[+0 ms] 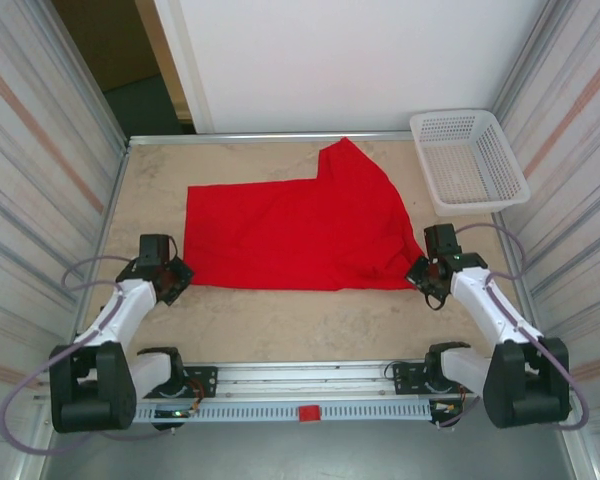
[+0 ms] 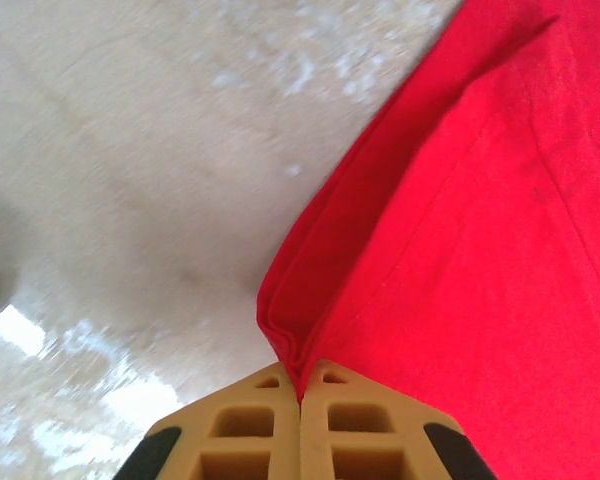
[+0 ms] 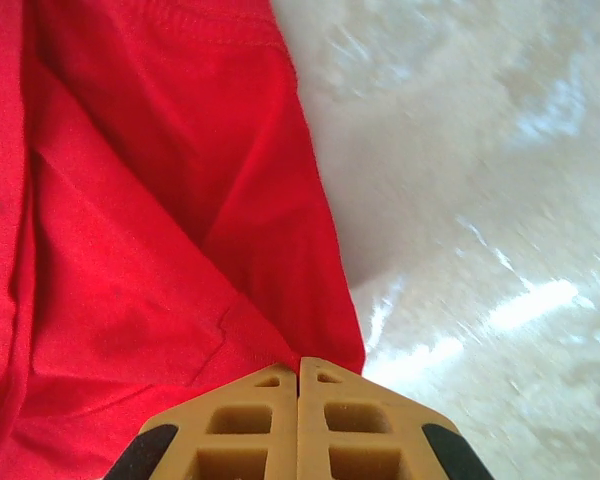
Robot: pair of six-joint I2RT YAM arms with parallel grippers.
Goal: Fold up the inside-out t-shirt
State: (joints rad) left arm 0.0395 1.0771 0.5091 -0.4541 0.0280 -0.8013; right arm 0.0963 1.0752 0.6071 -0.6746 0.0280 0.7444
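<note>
Red shirt (image 1: pixel 290 235) lies spread flat on table (image 1: pixel 280 325), one sleeve pointing to the far edge; basket (image 1: pixel 470 160) near its far right side. Near left corner pinched in left gripper (image 2: pixel 300 388) — jaws pressed together on a fold of cloth. Near right corner likewise clamped in right gripper (image 3: pixel 299 365).

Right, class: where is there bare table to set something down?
Free: the strip between the t-shirt and the arm bases; the far-left corner. Crowded: far right by the basket, and where left gripper and right gripper pinch its corners.
</note>
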